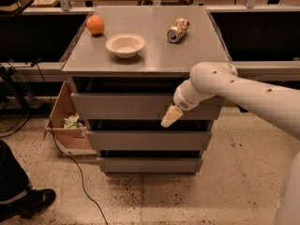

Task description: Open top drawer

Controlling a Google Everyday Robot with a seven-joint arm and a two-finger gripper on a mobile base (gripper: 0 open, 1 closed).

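– At the centre of the floor, what stands biggest?

– Grey cabinet (159, 57), flat top, three drawer fronts stacked down its face.

– And next in size?

– White robot arm (253, 95). It reaches in from the right edge and bends down across the cabinet's front right side.

– Where is the top drawer?

– The top drawer (117, 106) is directly under the cabinet top, with a dark gap above it. It has a plain flat front with no handle, and looks pushed in. Below it are the middle drawer (140, 140) and the bottom drawer (150, 164), each with a dark slot over it.

– Anything beside the cabinet?

– A cardboard box (63, 111) on the floor at its left side, touching or nearly so, open towards the camera, with crumpled scraps inside. A dark shoe (28, 203) shows in the bottom left corner.

– On top?

– A white bowl (125, 45) left of the middle, upright. An orange (95, 25) behind it to the left, apart from it. A can (178, 30) lying on its side towards the back right, well apart from both.

– And the gripper?

– The gripper (171, 116) hangs from the arm's wrist, angled down and to the left, in front of the top drawer's lower edge, right of centre. Its fingers (169, 118) are wide open, with nothing between them. Whether the tip touches the drawer front, I cannot tell.
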